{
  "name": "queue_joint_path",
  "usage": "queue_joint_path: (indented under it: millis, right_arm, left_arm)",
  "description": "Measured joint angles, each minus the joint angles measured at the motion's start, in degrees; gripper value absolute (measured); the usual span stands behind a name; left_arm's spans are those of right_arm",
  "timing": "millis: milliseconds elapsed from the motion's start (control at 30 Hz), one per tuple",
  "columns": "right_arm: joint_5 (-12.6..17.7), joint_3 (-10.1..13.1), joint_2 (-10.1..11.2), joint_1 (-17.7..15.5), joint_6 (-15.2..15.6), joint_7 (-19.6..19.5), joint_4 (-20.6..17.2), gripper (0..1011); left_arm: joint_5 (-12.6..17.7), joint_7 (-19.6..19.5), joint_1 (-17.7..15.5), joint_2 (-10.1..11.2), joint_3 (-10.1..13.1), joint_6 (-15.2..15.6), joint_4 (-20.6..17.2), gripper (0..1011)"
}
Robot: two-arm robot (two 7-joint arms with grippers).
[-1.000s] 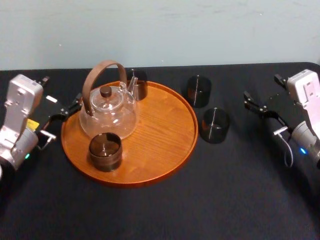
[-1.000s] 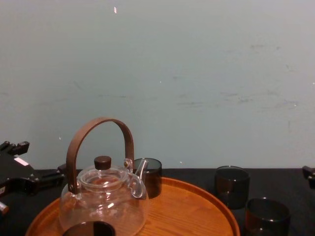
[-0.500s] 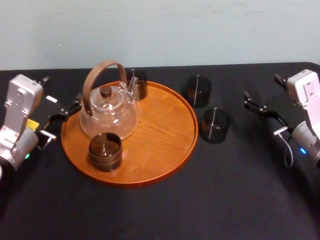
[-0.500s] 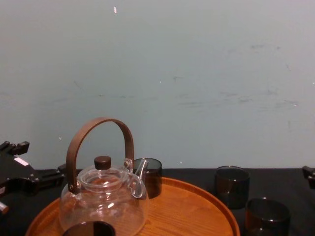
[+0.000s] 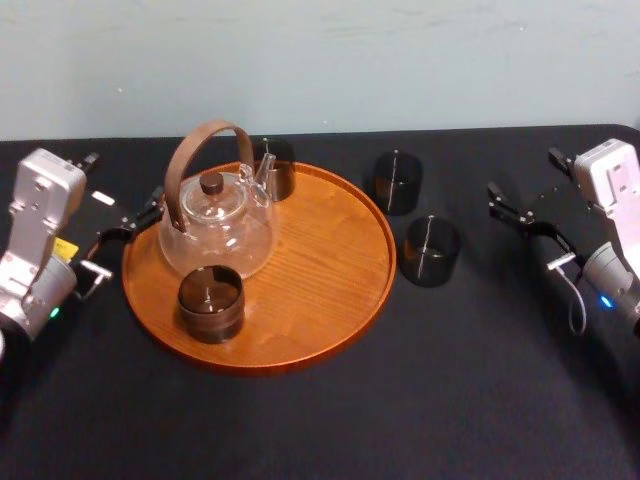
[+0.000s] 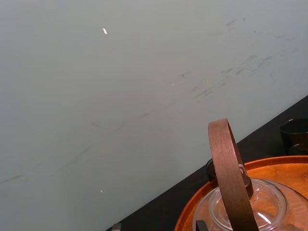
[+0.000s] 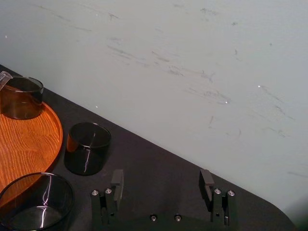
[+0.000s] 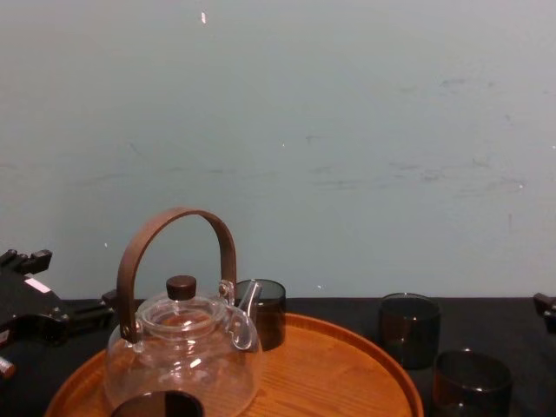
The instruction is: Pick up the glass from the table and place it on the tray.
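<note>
Two dark glasses stand on the black table (image 5: 450, 400), both in the gap between the right gripper (image 5: 503, 205) and the round wooden tray (image 5: 310, 290). The nearer glass (image 5: 430, 251) stands ahead of that gripper's tips and a little toward the robot, near the tray's rim but apart from it. The farther glass (image 5: 398, 182) stands beyond it from the gripper, a little toward the wall, and is likewise just beside the rim. The right gripper hovers over the table well apart from both. In the right wrist view its fingers (image 7: 207, 179) are spread wide with nothing between them. The left gripper (image 5: 152, 205) hangs at the opposite side, just outside the tray's rim. Its fingertips (image 6: 117, 226) stand apart at the edge of the left wrist view, released and empty. Directly ahead of it on the tray stands a clear glass teapot (image 5: 215, 230), whose arched brown handle is the part closest to the gripper. A front glass (image 5: 210, 303) stands on the tray just beside the teapot, ahead of the left gripper and toward the robot. A back glass (image 5: 275, 168) stands past the teapot's spout from that gripper, by the tray's far rim.
</note>
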Motion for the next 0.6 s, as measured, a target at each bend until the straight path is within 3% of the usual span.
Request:
queue_joint_path:
  millis: [600]
  right_arm:
    - [0.0,0.0,0.0,0.0,0.0,0.0,0.0,1002]
  left_arm:
    - [0.0,0.0,0.0,0.0,0.0,0.0,0.0,1001]
